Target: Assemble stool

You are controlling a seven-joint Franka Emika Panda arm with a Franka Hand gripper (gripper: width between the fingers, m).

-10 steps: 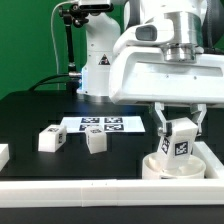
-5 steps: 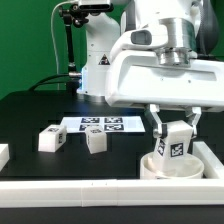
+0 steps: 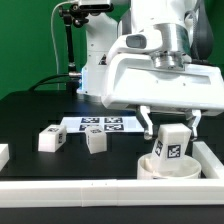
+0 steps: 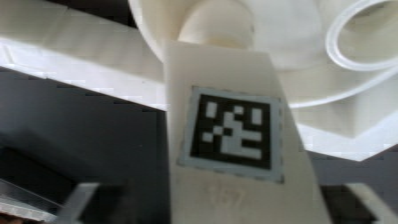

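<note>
A white stool leg (image 3: 172, 143) with a black-and-white tag stands upright in the round ring-shaped seat (image 3: 150, 168) at the exterior view's right front. My gripper (image 3: 170, 124) hangs over it, open, one finger on each side with a gap to the leg. In the wrist view the leg (image 4: 228, 130) fills the middle, its tag facing the camera. The gripper (image 4: 217, 200) straddles it, fingers (image 4: 71, 203) apart from its sides, and the seat (image 4: 347, 95) curves behind. Two more tagged legs (image 3: 51, 139) (image 3: 95, 141) lie loose on the black table, left of the seat.
The marker board (image 3: 100, 125) lies flat behind the loose legs. White rails run along the table's front (image 3: 70, 190) and right side (image 3: 212, 160), close to the seat. Another white piece (image 3: 3, 155) shows at the left edge. The robot base (image 3: 97, 70) stands at the back.
The gripper was shut on the upright leg and has opened, its fingers now apart from the leg. The leg stays standing in the seat. The hand has shifted slightly.
</note>
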